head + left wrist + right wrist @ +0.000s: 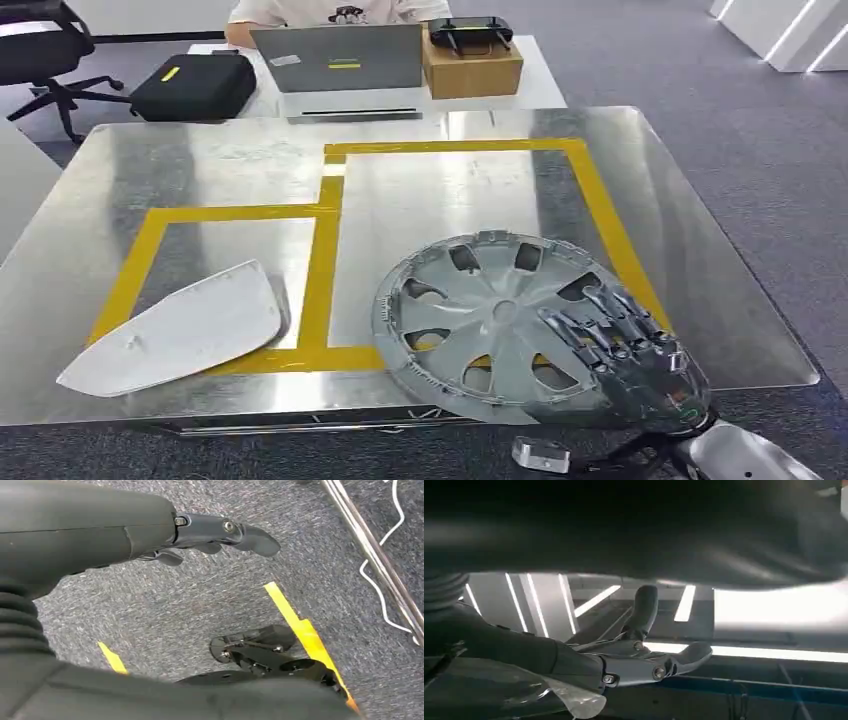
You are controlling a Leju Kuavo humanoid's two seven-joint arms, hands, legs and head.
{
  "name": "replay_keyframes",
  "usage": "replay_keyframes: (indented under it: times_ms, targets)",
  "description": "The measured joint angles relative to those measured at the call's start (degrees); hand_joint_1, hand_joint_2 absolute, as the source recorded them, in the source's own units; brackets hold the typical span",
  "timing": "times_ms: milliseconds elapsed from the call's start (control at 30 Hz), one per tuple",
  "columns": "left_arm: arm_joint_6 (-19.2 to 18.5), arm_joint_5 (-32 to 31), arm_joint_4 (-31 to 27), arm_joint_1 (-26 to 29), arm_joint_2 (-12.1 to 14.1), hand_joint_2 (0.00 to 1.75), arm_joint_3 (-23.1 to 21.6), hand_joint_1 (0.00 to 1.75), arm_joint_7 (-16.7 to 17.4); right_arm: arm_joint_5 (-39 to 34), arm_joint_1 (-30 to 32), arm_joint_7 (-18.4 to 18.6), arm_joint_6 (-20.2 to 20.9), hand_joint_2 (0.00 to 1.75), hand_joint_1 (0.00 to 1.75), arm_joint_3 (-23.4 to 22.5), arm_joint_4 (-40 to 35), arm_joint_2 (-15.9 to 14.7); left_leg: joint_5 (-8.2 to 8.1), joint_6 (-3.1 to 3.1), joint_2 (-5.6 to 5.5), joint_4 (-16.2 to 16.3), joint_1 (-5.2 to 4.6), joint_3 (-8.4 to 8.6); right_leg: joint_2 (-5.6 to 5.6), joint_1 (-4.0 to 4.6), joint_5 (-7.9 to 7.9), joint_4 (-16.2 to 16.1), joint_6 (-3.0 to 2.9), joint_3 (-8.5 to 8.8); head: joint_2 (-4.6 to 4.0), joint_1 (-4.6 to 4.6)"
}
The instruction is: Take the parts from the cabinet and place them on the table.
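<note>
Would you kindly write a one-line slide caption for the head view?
Right hand rests on a silver wheel cover overhanging the taped steel table, beside a white panel.

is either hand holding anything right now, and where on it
The right hand only rests on the hubcap at its near right rim, fingers lying over the face. The left hand hangs over the floor and holds nothing.

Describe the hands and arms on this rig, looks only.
Right hand: dark metallic segmented fingers, glossy grey palm shell with small coloured marks, silver forearm behind it. Left hand: dark grey fingers with round silver screws, thick matte grey thumb, ribbed grey wrist cover. Loose white cable visible on the floor.
</note>
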Motion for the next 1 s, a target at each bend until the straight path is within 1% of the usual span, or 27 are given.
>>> replay_keyframes:
  times_ms: [167,233,467,667,1000]
  targets:
    - [0.11,-0.35,0.00,0.39,-0.04,0.00,0.22,0.00,0.00,1.31,0.01,0.35,-3.48,0.00,0.00,-2.52,-3.46,0.00,0.00,0.00,0.00,0.00,0.00,0.00,0.00,0.00,0.00,0.00,0.00,0.00,0.00,0.00]
    - [0.26,-0.50,0.00,0.62,-0.11,0.00,0.48,0.00,0.00,1.55,0.03,0.33,-4.13,0.00,0.00,-3.80,-5.12,0.00,0.00,0.00,0.00,0.00,0.00,0.00,0.00,0.00,0.00,0.00,0.00,0.00,0.00,0.00]
    - [0.07,-0.87,-1.03,1.23,-0.09,0.00,0.98,0.00,-0.20,2.86,0.30,-0.53,-4.11,0.00,0.00,-5.18,-7.28,0.02,0.00,0.00,0.00,0.00,0.00,0.00,0.00,0.00,0.00,0.00,0.00,-0.01,0.00,0.00]
    - [-0.96,-0.81,-1.05,1.23,-0.11,0.00,0.96,0.00,-1.33,3.12,0.47,-0.20,-4.11,0.00,0.00,-5.03,-7.25,0.02,0.00,0.00,0.00,0.00,0.00,0.00,0.00,0.00,0.00,-0.01,0.00,-0.01,0.00,0.00]
    - [-1.38,-0.48,-1.03,1.12,-0.44,0.00,0.96,0.00,-1.33,3.12,1.04,0.26,-4.11,0.00,0.00,-4.09,-7.25,0.00,-0.04,0.05,0.00,0.02,-0.09,0.00,0.00,-0.09,0.00,-0.03,0.01,-0.01,0.00,0.00]
